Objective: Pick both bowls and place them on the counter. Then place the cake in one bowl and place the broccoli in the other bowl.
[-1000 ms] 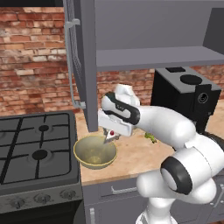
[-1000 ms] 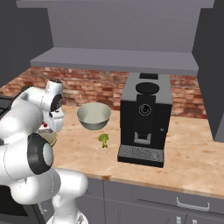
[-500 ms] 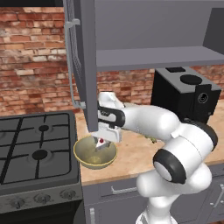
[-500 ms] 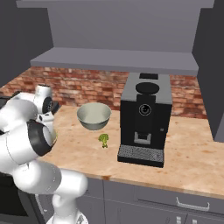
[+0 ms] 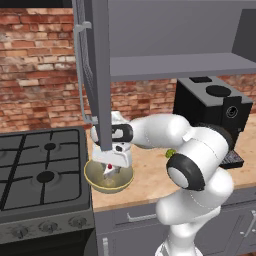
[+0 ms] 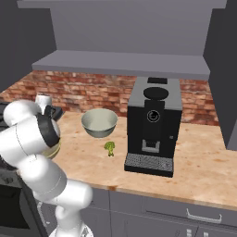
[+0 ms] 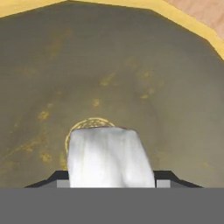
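Left base view
Landmark: the black gas stove [image 5: 42, 172], at the left end of the desk [image 5: 150, 172].
Yellow-tan bowl [image 5: 108, 176]: on the desk, just beside the stove's right edge, upright.
Tool [image 5: 109, 171]: lowered into the yellow-tan bowl from above, over its middle.
Cake [image 5: 108, 169]: a small white piece with a red top, at the tip of the tool and inside the bowl's rim; whether it touches the bowl's floor cannot be told.
Broccoli [image 5: 170, 153]: a green speck on the desk, well apart from the stove, partly hidden by the arm.
Coffee machine [image 5: 212, 117]: black, at the far end of the desk from the stove.

Right base view
Grey-green bowl [image 6: 99, 122]: upright on the desk, further from the stove [image 6: 7, 125] than the yellow-tan bowl [image 6: 54, 150], whose rim peeks out by the arm.
Broccoli [image 6: 109, 147]: on the bare desk, just in front of the grey-green bowl and apart from it.
Coffee machine [image 6: 153, 125]: beyond both, away from the stove.

Hand view
Tool state: the cake [image 7: 109, 157] sits white and blocky between the two dark tips, which stand close on either side of it, so the tool grips the cake.
Bowl [image 7: 131, 70]: glossy olive inside, yellow rim at the top edge, directly beyond the cake.
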Robot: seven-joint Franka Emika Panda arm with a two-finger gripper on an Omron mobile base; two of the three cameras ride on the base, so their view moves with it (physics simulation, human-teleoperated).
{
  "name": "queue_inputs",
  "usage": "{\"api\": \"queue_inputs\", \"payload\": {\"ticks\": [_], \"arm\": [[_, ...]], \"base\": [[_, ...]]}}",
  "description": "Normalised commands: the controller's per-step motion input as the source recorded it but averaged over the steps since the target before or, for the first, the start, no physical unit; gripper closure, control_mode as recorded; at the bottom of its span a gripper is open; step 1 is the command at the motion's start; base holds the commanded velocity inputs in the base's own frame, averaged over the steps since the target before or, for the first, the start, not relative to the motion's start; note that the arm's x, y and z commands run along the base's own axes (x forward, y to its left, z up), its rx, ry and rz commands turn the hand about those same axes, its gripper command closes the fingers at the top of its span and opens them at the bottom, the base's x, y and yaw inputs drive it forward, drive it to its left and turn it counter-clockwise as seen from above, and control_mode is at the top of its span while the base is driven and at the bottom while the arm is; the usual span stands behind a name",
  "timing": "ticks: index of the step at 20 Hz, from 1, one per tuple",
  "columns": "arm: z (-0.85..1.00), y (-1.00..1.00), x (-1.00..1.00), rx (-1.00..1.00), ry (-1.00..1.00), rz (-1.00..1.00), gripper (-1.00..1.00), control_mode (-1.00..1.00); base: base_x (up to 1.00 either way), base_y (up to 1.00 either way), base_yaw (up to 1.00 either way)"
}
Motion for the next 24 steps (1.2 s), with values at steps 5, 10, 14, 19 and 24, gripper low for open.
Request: {"api": "queue_inputs", "payload": {"ticks": [5,10,14,19,24], "arm": [[-0.23,0.07,0.0,0.0,0.0,0.0,1.0,-1.0],[-0.15,0.05,0.0,0.0,0.0,0.0,1.0,-1.0],[0.0,0.0,-0.25,0.0,-0.01,-0.04,-1.0,-1.0],[0.06,-0.16,-0.34,0.0,-0.03,-0.06,-1.0,-1.0],[0.32,-0.32,-0.18,0.02,-0.04,-0.06,-1.0,-1.0]], "base": [[0.0,0.0,0.0],[0.0,0.0,0.0],[0.0,0.0,0.0],[0.0,0.0,0.0],[0.0,0.0,0.0]]}}
